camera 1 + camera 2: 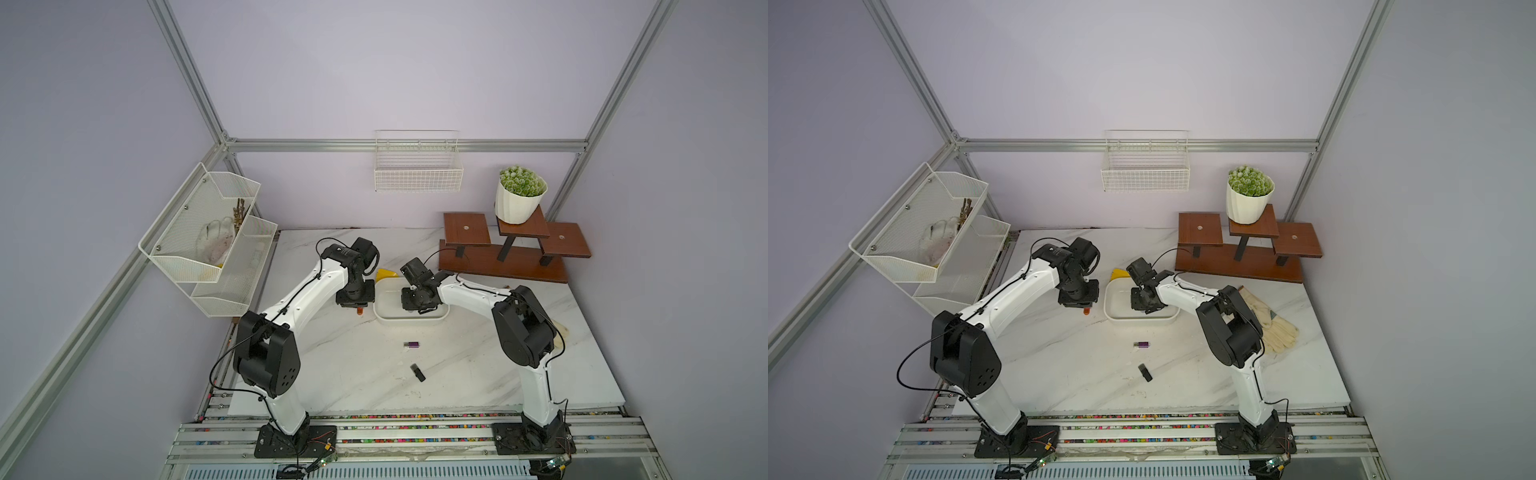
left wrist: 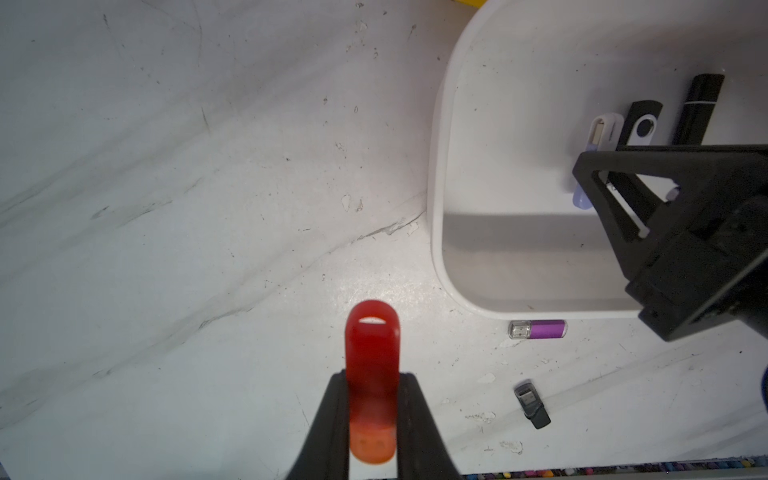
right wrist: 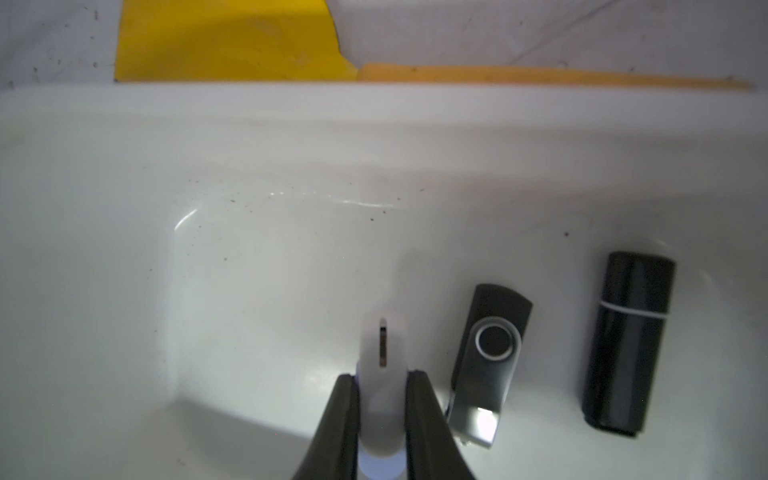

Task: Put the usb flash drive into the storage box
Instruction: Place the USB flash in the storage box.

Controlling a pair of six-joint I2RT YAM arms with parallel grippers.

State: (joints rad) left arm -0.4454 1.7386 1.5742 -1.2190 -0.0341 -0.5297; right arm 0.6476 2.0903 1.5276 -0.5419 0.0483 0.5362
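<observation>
The storage box [image 1: 409, 321] [image 1: 1142, 321], a shallow white tub, sits mid-table. My right gripper [image 3: 382, 378] reaches down inside it, shut on a white and lilac usb flash drive [image 3: 382, 345]. Beside that drive, a black swivel drive [image 3: 490, 345] and a black capped drive [image 3: 627, 345] lie on the box floor. My left gripper [image 2: 372, 378] hangs over the table just left of the box rim [image 2: 436, 166], shut on a red-orange flash drive [image 2: 372, 345] [image 1: 360, 310]. On the table nearer the front lie a purple drive [image 1: 411, 344] [image 2: 540, 329] and a small dark drive [image 1: 417, 372] [image 2: 532, 405].
A yellow scraper [image 3: 224, 41] lies just behind the box. At the back right stands a wooden stepped stand [image 1: 507, 266] with a potted plant [image 1: 519, 199]. Work gloves [image 1: 1273, 328] lie at the right. A wire basket [image 1: 417, 174] and a mesh rack [image 1: 208, 237] hang on the walls.
</observation>
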